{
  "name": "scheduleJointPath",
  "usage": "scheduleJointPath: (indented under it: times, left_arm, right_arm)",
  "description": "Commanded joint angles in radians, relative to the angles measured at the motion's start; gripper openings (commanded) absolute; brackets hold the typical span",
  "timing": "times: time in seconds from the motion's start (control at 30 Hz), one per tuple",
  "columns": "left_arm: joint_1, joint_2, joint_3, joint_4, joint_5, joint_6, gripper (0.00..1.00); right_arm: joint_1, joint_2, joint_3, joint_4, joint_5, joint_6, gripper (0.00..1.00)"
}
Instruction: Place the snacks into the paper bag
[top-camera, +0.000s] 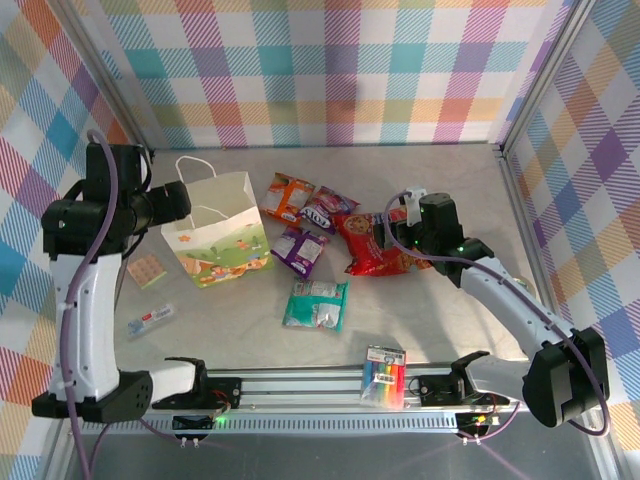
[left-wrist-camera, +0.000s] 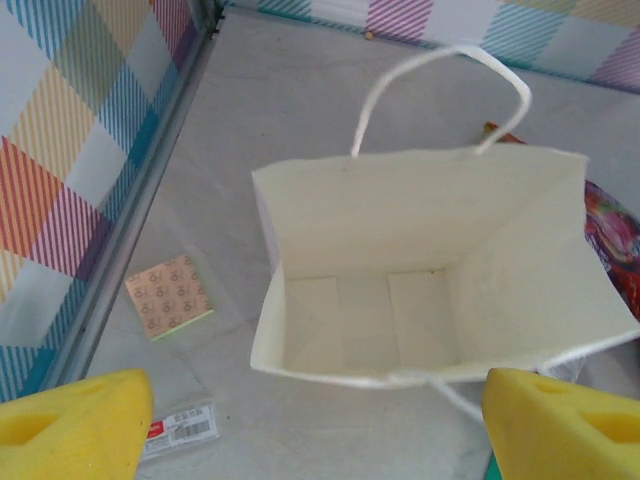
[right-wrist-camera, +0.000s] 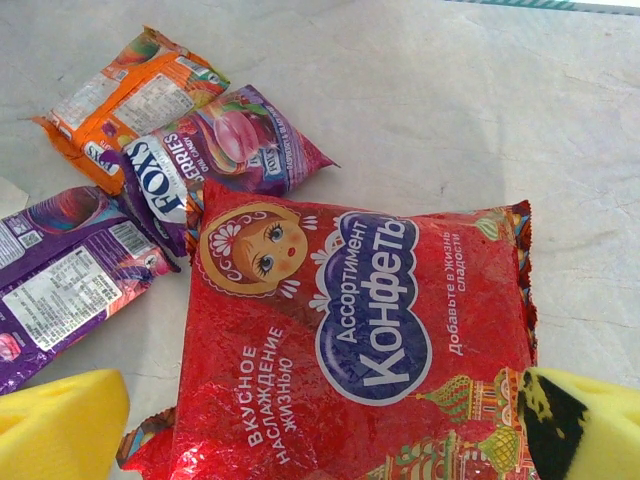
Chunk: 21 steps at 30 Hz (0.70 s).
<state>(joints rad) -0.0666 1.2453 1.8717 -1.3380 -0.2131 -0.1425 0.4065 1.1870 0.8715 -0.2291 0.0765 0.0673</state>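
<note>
The paper bag (left-wrist-camera: 420, 200) is standing empty on the tabletop (top-camera: 430, 190), the left claw (left-wrist-camera: 318, 425) hovering wide open above its mouth, gripping nothing. The snacks (top-camera: 316, 304) are lying beside it, the right claw (right-wrist-camera: 320, 425), also spread and empty, hanging over the partly cropped red packet (right-wrist-camera: 360, 350).

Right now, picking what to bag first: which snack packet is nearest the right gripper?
The large red packet, with the doll face: it lies under the open right gripper. The orange packet, pink-purple packet and small purple packet lie farther off.
</note>
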Motion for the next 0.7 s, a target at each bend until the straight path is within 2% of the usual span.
scheduleJointPath:
  times: [0.0,0.17,0.3,0.53,0.67]
  left_arm:
    - [0.031,0.028,0.019,0.065,0.054,-0.008,0.85]
    - [0.059,0.126,0.055,0.094,0.094,0.005,0.84]
    - [0.06,0.198,0.072,0.096,0.061,0.001,0.85]
    - [0.06,0.257,0.056,0.162,0.026,0.097,0.85]
    - [0.061,0.263,0.022,0.212,0.051,0.159,0.84]
  right_arm:
    - [0.006,0.006,0.038,-0.011,-0.015,-0.012,0.99]
    - [0.007,0.021,0.048,-0.017,-0.014,-0.011,0.99]
    - [0.008,0.031,0.065,-0.035,-0.015,-0.01,0.99]
    - [0.008,0.038,0.081,-0.042,-0.003,-0.017,0.99]
    - [0.009,0.058,0.095,-0.052,-0.007,-0.006,0.99]
